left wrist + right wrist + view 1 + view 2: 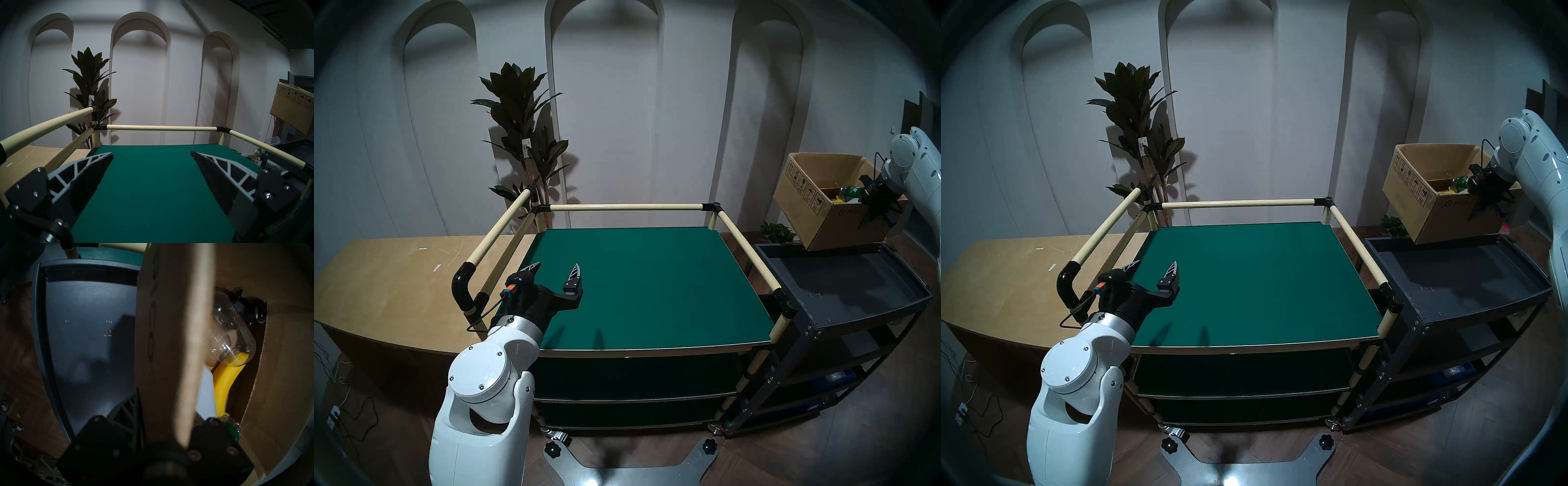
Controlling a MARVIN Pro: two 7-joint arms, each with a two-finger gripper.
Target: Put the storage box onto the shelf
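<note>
While the right gripper (pixel 875 200) had its fingers clamped on the near wall of the cardboard box (pixel 816 203), the box hung tilted above the far end of the black cart (pixel 843 281), just right of the shelf (pixel 639 288). Inside the box lay a clear bottle (pixel 232 331) and a banana (pixel 226 378). Left gripper (pixel 555 269) hovered over the shelf's near-left corner, fingers apart.

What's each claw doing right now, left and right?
Left claw: open, empty, above the shelf.
Right claw: closed on the near wall of the storage box, lifted off the black cart.
</note>
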